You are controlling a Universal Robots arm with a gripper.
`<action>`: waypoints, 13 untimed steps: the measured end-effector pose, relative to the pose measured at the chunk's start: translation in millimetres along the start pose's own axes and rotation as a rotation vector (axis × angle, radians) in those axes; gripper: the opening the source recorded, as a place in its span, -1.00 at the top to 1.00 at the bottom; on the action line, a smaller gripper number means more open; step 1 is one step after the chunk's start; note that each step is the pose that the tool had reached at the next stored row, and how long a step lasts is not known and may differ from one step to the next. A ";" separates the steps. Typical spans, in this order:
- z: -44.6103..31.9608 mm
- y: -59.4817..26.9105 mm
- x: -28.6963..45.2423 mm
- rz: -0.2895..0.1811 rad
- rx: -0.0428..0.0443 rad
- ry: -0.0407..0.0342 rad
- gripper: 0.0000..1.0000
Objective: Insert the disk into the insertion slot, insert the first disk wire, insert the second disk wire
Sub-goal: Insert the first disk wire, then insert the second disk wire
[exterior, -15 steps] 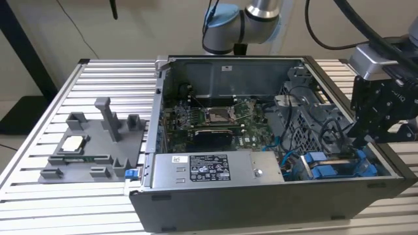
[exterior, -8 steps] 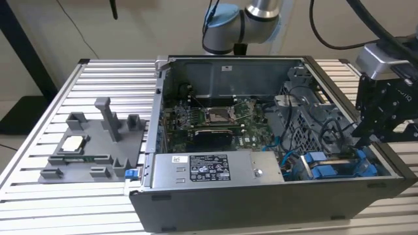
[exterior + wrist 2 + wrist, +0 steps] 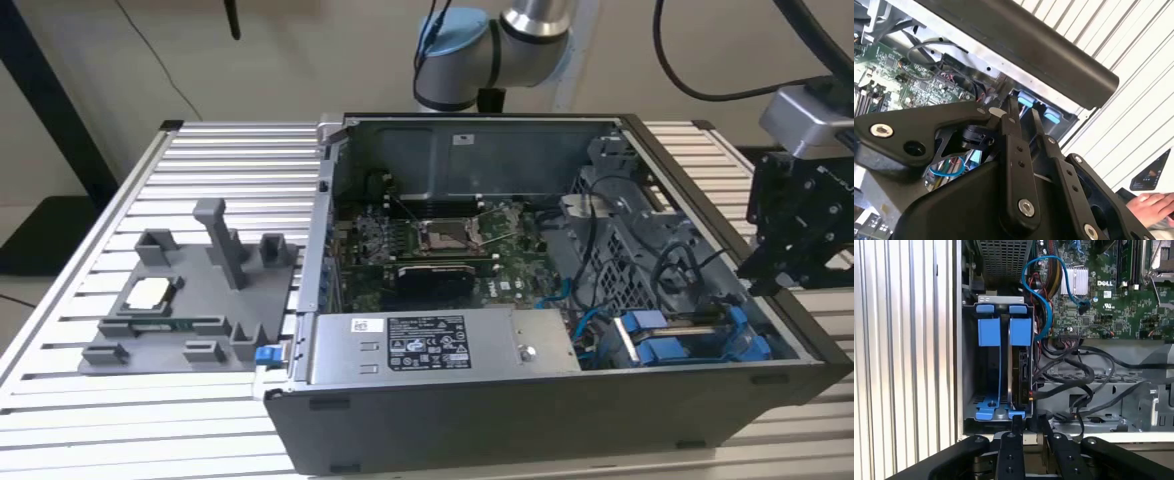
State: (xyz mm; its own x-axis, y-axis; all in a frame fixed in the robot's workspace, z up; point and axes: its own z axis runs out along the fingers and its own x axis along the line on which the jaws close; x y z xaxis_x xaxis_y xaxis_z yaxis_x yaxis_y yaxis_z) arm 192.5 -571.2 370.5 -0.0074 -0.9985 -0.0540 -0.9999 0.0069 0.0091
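Note:
The disk (image 3: 1022, 371), dark and seen edge-on in its blue carrier frame with a blue tab (image 3: 1020, 331), sits inside the insertion slot (image 3: 1002, 299) of the metal drive cage (image 3: 683, 338). Beside it stands a second blue-fronted carrier (image 3: 989, 331). A blue wire (image 3: 1040, 287) loops from the cage toward the motherboard, and black wires (image 3: 1081, 371) trail beside the disk. My gripper (image 3: 1029, 426) hovers just off the cage's edge, in line with the disk, open with nothing between its fingers (image 3: 1013, 131). In the exterior view the gripper (image 3: 763, 280) hangs at the case's right side.
The open computer case (image 3: 534, 400) lies on a slatted metal table (image 3: 80, 420), with motherboard (image 3: 441, 235) and power supply (image 3: 427, 345) inside. A grey plastic fixture tray (image 3: 187, 300) stands on the exterior view's left. A person's hand (image 3: 1153, 206) rests beyond the case.

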 end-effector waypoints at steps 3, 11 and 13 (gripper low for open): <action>-0.2 -6.9 -0.1 0.001 -0.0226 -0.0004 0.47; -4.7 -20.2 -0.4 0.003 -0.0687 -0.0130 0.47; -6.5 -23.1 -0.5 0.004 -0.0753 -0.0171 0.47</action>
State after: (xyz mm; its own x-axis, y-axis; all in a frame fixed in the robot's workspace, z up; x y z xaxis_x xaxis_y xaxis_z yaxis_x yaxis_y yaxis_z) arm 215.7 -571.1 376.8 -0.0117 -0.9974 -0.0709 -0.9964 0.0057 0.0844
